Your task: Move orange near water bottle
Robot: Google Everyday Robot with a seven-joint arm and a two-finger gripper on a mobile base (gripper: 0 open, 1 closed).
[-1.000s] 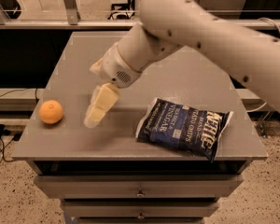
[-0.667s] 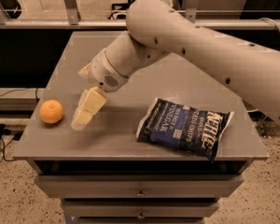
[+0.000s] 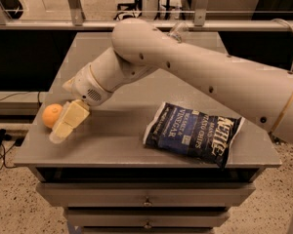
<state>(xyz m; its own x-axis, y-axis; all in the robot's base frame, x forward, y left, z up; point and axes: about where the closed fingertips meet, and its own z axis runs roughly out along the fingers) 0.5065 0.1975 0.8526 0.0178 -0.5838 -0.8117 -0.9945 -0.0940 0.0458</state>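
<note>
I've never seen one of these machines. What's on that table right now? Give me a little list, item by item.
gripper: low over the table's front corner, left in the picture, right beside the orange
orange: on the table near that edge, partly behind the gripper
contact between them: cannot tell
chip bag: blue, lying flat at front right
table: grey top, drawers below
water bottle: cannot make it out; the arm covers much of the back
</note>
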